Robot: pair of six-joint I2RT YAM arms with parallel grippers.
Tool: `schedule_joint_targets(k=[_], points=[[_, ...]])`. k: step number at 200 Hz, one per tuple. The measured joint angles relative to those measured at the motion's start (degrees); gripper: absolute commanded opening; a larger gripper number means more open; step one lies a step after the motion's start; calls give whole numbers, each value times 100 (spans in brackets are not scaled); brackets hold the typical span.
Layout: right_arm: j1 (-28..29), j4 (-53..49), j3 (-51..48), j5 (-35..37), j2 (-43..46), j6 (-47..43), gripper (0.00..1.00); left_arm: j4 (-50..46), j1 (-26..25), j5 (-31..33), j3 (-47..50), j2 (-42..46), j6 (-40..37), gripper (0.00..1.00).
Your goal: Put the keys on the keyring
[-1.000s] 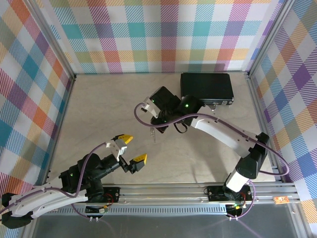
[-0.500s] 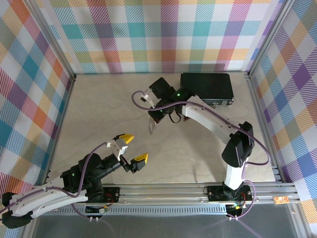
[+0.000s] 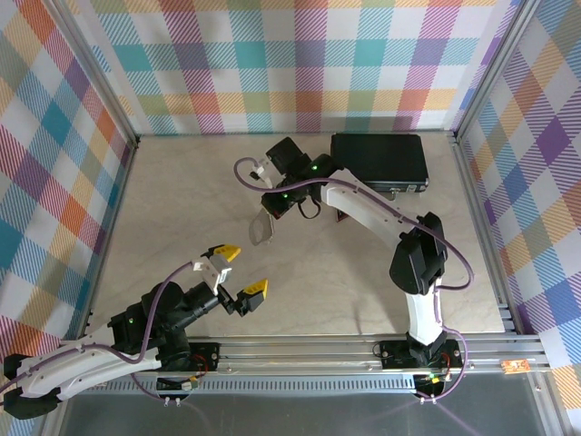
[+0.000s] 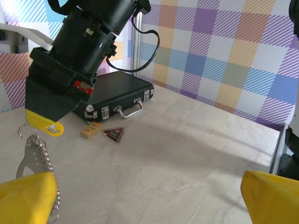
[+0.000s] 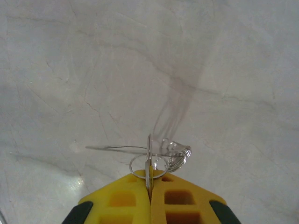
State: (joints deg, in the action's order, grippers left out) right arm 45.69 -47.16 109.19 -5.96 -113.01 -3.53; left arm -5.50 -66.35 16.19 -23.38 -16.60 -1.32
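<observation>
My right gripper hangs over the middle of the table, shut on the key. In the left wrist view the right gripper's yellow fingertip pokes out under the black gripper body. The gray keyring dangles from it, its silvery prongs along one edge. From above the keyring hangs just below the right gripper. In the right wrist view the thin key sits edge-on between the pads of the right gripper, with a wire ring and a silver coil beside it. My left gripper is open and holds nothing, near the front.
A black rectangular case lies at the back right. In front of the case sit a small tan tag and a dark red triangular tag. Checkered walls enclose the table on three sides.
The right arm has swung left and farther back, carrying the key with the keyring hanging from it. The left arm has stayed put.
</observation>
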Motion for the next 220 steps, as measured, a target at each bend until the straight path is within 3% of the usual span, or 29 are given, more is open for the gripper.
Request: schedule_joint_targets(k=[93,165,220], points=[[0,442,-970,-470,136,382,0,-76,0,-4,-155,7,2,100],[74,1130,-2391,-761,973,914,0,-374,0,4,-232,66,-103,100],[284,1687,-3477,-994,1075,1394,0,-409,0,44,-278,149,-173,100]])
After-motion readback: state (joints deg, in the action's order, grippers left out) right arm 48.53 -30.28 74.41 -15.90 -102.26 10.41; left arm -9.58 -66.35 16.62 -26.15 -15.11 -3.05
